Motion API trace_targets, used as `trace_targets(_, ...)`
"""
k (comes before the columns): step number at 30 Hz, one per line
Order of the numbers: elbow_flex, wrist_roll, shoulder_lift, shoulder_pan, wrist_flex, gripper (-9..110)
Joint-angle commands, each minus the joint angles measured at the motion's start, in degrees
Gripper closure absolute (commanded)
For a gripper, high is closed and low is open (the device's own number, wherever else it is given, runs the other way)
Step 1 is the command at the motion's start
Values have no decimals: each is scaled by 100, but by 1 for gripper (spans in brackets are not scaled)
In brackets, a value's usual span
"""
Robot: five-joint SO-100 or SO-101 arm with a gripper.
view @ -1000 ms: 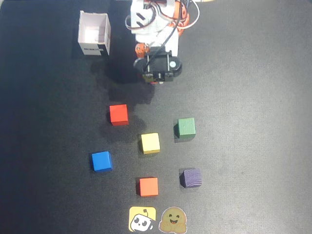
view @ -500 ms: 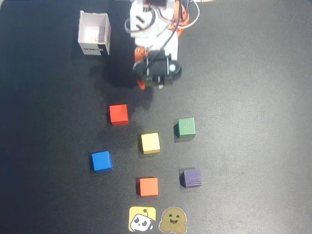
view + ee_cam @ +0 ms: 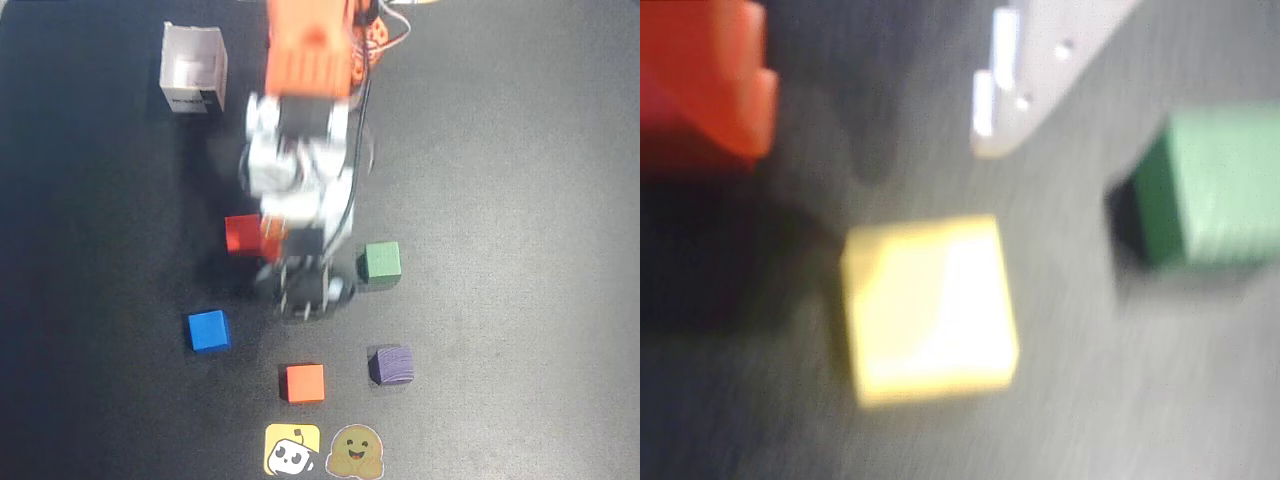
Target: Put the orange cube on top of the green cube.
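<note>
Arm: from my overhead feed I see the arm [image 3: 300, 150], white and orange plastic, stretched down over the middle of the mat and smeared with blur.
Gripper: its tip [image 3: 303, 300] sits above the mat between the red and green cubes; in the wrist feed I get one pale finger [image 3: 1025, 80] and an orange one [image 3: 715, 75], with a gap between them and nothing in it (so I read the jaws as released).
Orange cube: small, matte, square-faced [image 3: 305, 382], resting alone near the bottom of the overhead feed, just above the two stickers and well below the gripper.
Green cube: same shape and finish [image 3: 381, 261], just right of the gripper overhead, apart from the orange one; soft and blurred at right in the wrist feed [image 3: 1215, 185].
Yellow cube: hidden under the arm overhead; fills the wrist feed's centre [image 3: 930, 305], flat pale faces.
Red cube: almost wholly in view, just left of the arm [image 3: 240, 235].
Blue cube: at left [image 3: 208, 330].
Purple cube: streaky surface [image 3: 390, 364].
Box: open white carton [image 3: 193, 98], top left.
Mat: dark and dull [image 3: 520, 250].
</note>
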Motion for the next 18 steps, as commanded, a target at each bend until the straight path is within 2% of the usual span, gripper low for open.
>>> trace_targets(1, -967, 62, -606, 0, 0, 84)
trace_targets(10, -2206, 299, -1749, -114, -88, 77)
trace_targets(18, -2865, 527, -2338, -255, -369, 78)
